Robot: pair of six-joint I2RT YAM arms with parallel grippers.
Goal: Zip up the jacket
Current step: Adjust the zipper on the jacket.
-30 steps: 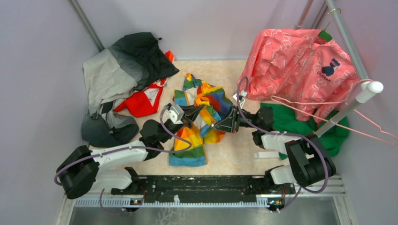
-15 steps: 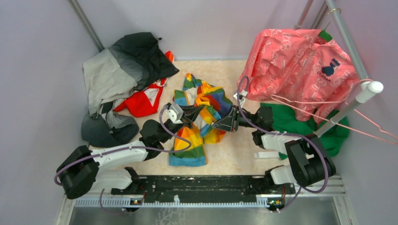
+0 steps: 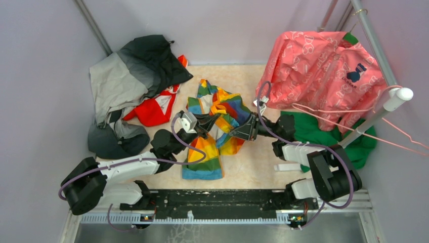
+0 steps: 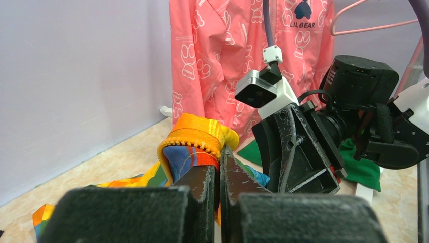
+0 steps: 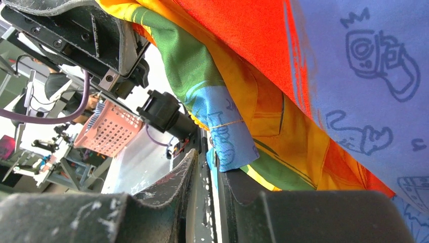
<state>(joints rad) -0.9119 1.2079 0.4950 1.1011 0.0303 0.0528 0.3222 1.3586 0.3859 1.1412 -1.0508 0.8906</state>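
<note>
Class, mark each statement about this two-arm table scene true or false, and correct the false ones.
1. The left tool is shut on an edge of the jacket. True.
2. The pink garment lies flat in the middle of the table. False: it hangs at the right rear.
3. The grey-and-black jacket lies at the left rear. True.
4. The right tool is open and clear of the jacket. False: it is shut on the jacket's fabric.
5. The jacket lies smooth and flat. False: it is bunched up between the two tools.
</note>
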